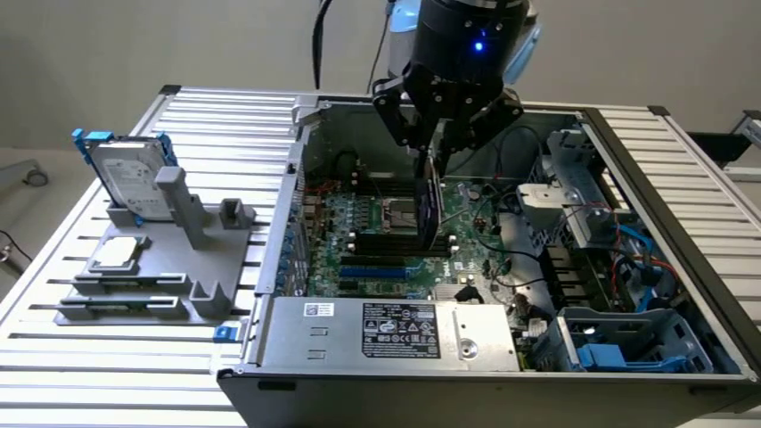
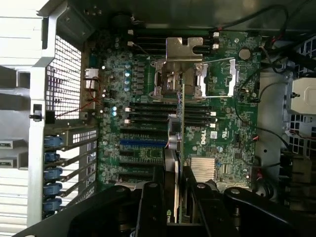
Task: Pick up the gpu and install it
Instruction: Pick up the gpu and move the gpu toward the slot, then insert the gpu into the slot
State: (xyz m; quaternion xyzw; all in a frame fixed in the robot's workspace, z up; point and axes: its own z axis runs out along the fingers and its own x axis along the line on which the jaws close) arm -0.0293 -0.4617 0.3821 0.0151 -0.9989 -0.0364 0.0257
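My gripper (image 1: pixel 437 147) hangs over the open computer case (image 1: pixel 285 223) and is opening, with the gpu (image 1: pixel 432 209) still between its fingers. The gpu is a thin card held on edge, its black face towards the exterior view's left, and its lower edge is well above the green motherboard (image 1: pixel 380 254). In the wrist view the gpu (image 2: pixel 180 128) shows edge-on, running from between the black fingers (image 2: pixel 148 207) out over the motherboard (image 2: pixel 222 123) and the memory slots, towards the CPU socket (image 2: pixel 180 74). Its edge touches no slot.
A grey fixture (image 1: pixel 155 267) at the exterior view's left carries a silver hard drive in a blue frame (image 1: pixel 125 174) and a small silver chip (image 1: pixel 119 252). Inside the case are the power supply (image 1: pixel 393 330), a blue drive bay (image 1: pixel 618 352) and loose cables (image 1: pixel 618 241).
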